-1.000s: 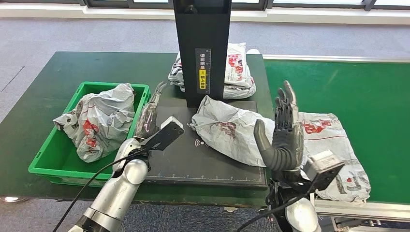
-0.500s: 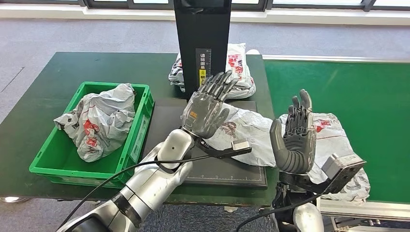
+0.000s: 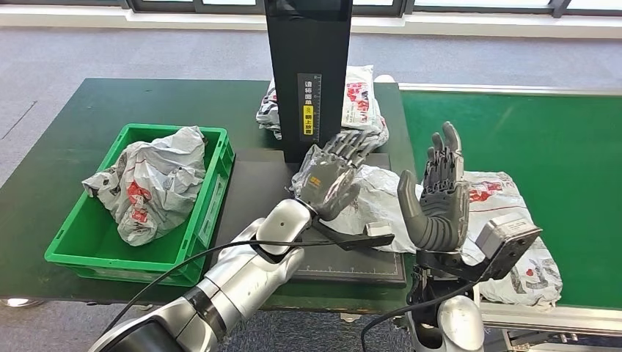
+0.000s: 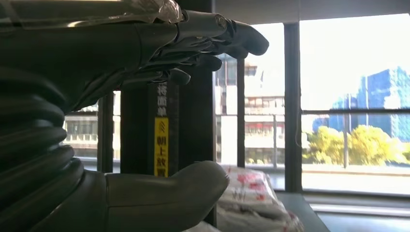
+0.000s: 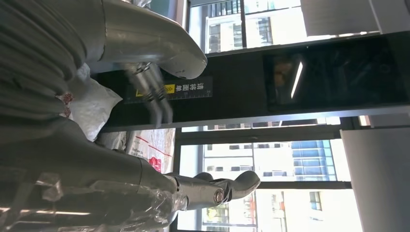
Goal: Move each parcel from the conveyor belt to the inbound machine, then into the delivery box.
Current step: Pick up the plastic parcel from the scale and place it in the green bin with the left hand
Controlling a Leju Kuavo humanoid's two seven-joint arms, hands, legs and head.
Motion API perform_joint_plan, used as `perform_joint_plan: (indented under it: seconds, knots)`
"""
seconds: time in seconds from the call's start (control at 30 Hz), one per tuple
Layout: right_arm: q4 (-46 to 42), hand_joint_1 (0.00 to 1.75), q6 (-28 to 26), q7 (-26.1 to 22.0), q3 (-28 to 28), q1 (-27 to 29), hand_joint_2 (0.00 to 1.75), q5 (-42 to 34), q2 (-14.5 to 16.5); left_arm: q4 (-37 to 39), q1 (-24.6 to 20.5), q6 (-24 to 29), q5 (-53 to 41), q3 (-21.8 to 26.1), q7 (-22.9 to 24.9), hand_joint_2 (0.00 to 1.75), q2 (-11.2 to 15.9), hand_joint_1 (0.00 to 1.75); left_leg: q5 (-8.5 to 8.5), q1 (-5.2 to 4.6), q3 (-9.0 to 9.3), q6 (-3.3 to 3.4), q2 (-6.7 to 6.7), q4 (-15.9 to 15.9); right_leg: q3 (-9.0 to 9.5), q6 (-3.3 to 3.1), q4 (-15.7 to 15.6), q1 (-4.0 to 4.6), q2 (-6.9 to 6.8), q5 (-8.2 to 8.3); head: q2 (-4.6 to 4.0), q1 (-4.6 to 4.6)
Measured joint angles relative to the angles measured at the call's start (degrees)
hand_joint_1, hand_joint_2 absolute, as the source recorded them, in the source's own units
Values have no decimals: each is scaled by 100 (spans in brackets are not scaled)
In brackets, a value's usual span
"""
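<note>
Both hands spread and empty at the inbound machine (image 3: 306,73).
Left hand (image 3: 330,176) over parcel (image 3: 374,202) on its scan plate; right hand (image 3: 436,202) raised beside.

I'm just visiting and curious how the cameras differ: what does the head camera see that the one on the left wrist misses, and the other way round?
Head view alone: the green box holding one crumpled parcel, the flat black scanner plate with another parcel on it, the green belt, and the right robot hand raised open.

Left wrist view alone: big windows with buildings and trees outside.

Both: the left robot hand, open, the scanner's black post with its yellow label, and a parcel lying behind that post.
</note>
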Motion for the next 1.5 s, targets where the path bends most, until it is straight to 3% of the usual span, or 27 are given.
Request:
perform_joint_plan:
  seconds: [0.03, 0.17, 0.3, 0.87, 1.27, 1.5]
  knots:
    - [-1, 0, 38, 7, -21, -2, 175, 31, 24, 106, -36, -193, 128, 0, -131, 175, -24, 0, 0, 0, 1, 0, 1, 0, 0, 0, 0, 0, 1, 0, 0, 0]
    - [-2, 0, 155, 22, -106, 4, 175, 129, 88, 482, -150, -819, 615, -37, -492, 175, -53, 0, 0, 0, 4, 0, 11, 0, -3, 0, 0, 0, 12, 1, 0, -1]
    - [-19, 0, 211, 56, -161, 20, 175, 162, 107, 680, -219, -1071, 946, -208, -551, 175, -55, 0, 0, 0, 5, -1, 15, 0, -5, -1, 0, 1, 18, 1, 0, -1]
    - [-70, 0, 332, 88, -337, 63, 175, 200, 140, 1007, -340, -1209, 1299, -722, -502, 175, -55, 0, -2, 0, 5, 0, 18, 0, -5, -1, 0, 0, 22, 1, 0, 1]
    - [-159, 0, 392, 92, -438, 93, 175, 237, 155, 1359, -435, -1302, 1721, -1568, 109, 175, -55, 0, -2, 0, 4, 1, 18, 0, -5, 0, 0, 0, 22, 1, 0, -1]
    - [-211, 0, 391, 100, -443, 99, 175, 193, 155, 1563, -464, -1735, 1733, -2078, 252, 175, -55, 0, -2, 0, 5, 1, 18, 0, -4, 0, 0, 0, 22, 1, 0, 1]
